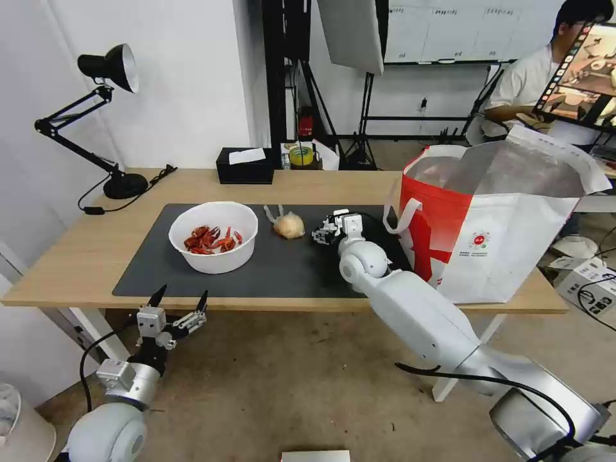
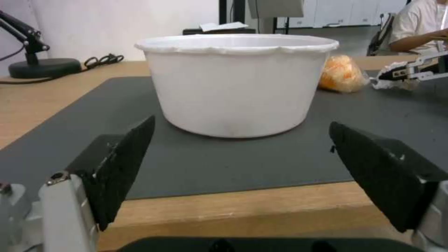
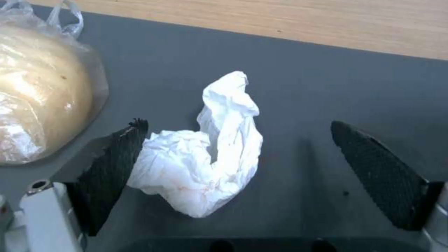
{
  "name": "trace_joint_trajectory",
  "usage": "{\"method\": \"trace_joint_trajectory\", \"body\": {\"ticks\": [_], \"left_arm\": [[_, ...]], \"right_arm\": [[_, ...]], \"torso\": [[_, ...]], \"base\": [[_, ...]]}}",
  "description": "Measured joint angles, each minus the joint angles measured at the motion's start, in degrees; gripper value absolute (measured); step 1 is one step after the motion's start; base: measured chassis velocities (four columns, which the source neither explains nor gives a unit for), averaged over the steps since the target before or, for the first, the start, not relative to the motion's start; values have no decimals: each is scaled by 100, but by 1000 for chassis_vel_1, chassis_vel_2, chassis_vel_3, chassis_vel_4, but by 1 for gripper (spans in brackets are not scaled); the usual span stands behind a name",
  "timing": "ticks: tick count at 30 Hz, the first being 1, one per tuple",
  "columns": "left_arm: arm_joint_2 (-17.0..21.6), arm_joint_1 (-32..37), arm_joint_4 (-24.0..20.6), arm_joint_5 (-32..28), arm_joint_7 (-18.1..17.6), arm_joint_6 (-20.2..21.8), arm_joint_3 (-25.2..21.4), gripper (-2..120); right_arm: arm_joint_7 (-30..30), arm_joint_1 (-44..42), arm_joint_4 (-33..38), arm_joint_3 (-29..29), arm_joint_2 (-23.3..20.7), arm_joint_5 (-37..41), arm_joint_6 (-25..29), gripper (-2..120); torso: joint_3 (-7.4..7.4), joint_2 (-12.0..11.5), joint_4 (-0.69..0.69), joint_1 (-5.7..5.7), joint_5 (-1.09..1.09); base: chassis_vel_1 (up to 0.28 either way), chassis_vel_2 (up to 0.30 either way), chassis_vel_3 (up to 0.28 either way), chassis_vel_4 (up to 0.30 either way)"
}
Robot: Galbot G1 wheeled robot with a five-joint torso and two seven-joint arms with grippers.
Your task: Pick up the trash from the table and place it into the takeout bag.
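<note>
Three bits of trash wait on the table: bowl, knotted bag, tissue; right gripper spread around the tissue, left gripper spread, bag waiting

Right hand reaches over the table, fingers spread wide, tilted well forward. Left hand is held just in front of the table's near edge, fingers apart, pointing level.

On the mat, mid-table: bowl twd left end, knotted bag just right of it, tissue further right, betw. right gripper fingers. Takeout bag stood at table's right end. Tissue box & lamp at back edge. Left gripper sat just off front edge, before bowl.
</note>
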Motion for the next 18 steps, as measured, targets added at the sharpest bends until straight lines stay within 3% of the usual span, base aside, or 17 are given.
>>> {"method": "trace_joint_trajectory", "body": {"ticks": [18], "left_arm": [[-10, -35, 12, -22, -10, 0, 50, 100]], "right_arm": [[-197, 28, -26, -11, 33, -8, 3, 98]], "torso": [[0, 0, 0, 0, 0]], "base": [[0, 0, 0, 0]]}}
